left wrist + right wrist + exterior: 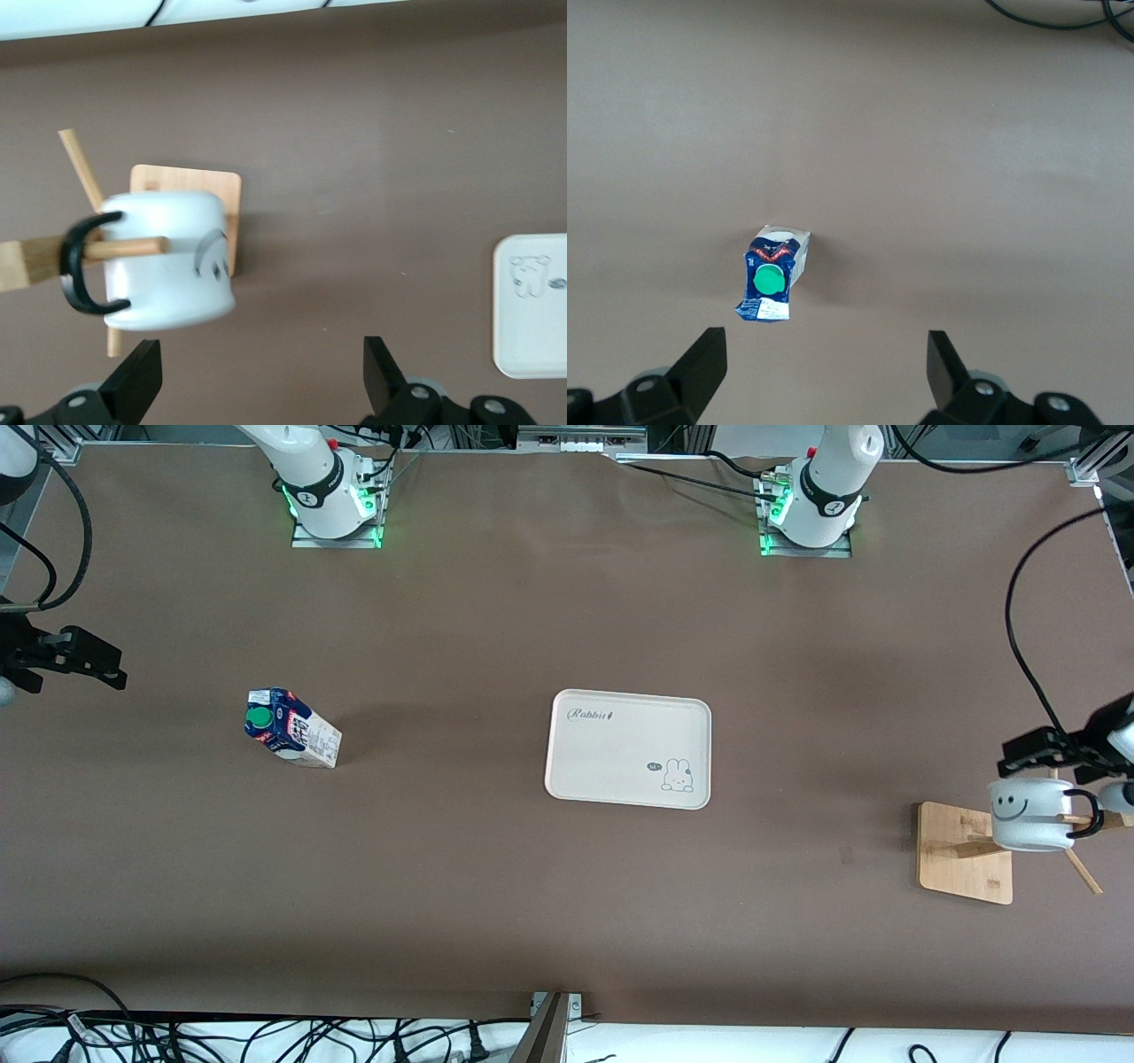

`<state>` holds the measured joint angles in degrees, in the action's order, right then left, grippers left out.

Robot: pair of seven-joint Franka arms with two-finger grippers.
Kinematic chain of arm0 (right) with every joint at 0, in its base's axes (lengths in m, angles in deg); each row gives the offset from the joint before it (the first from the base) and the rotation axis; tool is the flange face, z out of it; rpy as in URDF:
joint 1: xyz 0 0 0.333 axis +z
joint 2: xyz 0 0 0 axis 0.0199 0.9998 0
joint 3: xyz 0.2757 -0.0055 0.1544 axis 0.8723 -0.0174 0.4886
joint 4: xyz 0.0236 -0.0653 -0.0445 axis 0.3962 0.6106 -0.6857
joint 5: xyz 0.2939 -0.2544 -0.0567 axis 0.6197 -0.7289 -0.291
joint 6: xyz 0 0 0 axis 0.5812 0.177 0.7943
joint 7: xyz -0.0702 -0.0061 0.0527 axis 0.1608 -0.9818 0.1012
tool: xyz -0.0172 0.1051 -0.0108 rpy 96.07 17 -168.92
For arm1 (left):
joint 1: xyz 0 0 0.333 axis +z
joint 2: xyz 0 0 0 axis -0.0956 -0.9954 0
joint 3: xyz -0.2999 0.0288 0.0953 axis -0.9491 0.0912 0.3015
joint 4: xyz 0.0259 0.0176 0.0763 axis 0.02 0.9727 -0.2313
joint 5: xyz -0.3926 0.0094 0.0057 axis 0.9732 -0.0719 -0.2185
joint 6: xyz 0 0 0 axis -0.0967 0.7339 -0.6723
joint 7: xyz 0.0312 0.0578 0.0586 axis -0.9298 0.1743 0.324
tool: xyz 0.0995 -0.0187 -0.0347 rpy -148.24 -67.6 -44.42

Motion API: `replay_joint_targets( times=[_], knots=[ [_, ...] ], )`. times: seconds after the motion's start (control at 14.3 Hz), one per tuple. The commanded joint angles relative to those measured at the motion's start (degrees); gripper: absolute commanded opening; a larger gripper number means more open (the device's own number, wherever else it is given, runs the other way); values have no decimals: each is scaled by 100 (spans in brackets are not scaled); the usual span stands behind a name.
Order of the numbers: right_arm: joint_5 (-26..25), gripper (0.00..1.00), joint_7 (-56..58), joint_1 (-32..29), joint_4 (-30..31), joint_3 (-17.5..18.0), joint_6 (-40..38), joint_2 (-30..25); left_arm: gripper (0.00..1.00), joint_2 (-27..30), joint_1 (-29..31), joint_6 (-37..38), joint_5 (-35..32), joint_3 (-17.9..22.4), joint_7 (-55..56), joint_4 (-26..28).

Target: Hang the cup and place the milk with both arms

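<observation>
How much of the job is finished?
The cup already hangs by its handle on a peg of the wooden rack; the left pincer is open beside it. Left to do: the milk stands on the table, not on the tray. The right pincer is open above it.

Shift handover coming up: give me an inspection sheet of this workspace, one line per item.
Surface: brown table, no spills seen.
Cup: hanging by its black handle on a peg of the wooden rack, at the left arm's end.
Milk: upright on the table at the right arm's end, not on the tray.
Clutter: nothing seen.
Left end effector: open, empty, beside the hung cup.
Right end effector: open, empty, over the table near the milk.
Cables: black cable loops over the table to the left arm.
Surroundings: tangled cords along the table edge nearest the camera.
</observation>
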<state>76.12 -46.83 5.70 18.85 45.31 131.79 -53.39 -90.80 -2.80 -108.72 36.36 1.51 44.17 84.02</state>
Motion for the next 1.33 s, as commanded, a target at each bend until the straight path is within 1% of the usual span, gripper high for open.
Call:
replay_joint_targets(
  times=[0.0,0.14,0.28,0.35,0.42,0.56,0.63,0.77,1.12,1.26],
  knots=[
    [-136,100,71,-43,94,183,-243,-103,100,875,-68,17,-281,-462,298,944],
    [-303,100,116,-34,94,262,-270,-112,100,1192,29,9,-492,-805,632,1349],
    [-269,100,151,-69,68,254,-288,-112,100,1360,274,-18,-730,-1201,756,1587],
    [-260,100,142,-78,68,263,-271,-112,100,1439,432,-44,-766,-1325,817,1719],
    [-208,100,125,-130,68,297,-218,-112,100,1518,555,-70,-766,-1421,835,1859],
    [186,100,63,-585,85,648,-209,-147,100,1554,706,-79,-766,-1510,835,1931],
    [389,100,55,-761,68,728,-270,-147,100,1554,784,-79,-766,-1563,835,1931],
    [426,100,20,-860,50,685,-210,-147,100,1562,1047,-71,-766,-1852,844,1931],
    [232,100,37,-842,24,658,-314,-147,100,1545,1049,26,-766,-1836,853,1878],
    [198,100,19,-842,24,562,-306,-147,100,1501,1057,88,-766,-1853,905,1782]
  ],
)
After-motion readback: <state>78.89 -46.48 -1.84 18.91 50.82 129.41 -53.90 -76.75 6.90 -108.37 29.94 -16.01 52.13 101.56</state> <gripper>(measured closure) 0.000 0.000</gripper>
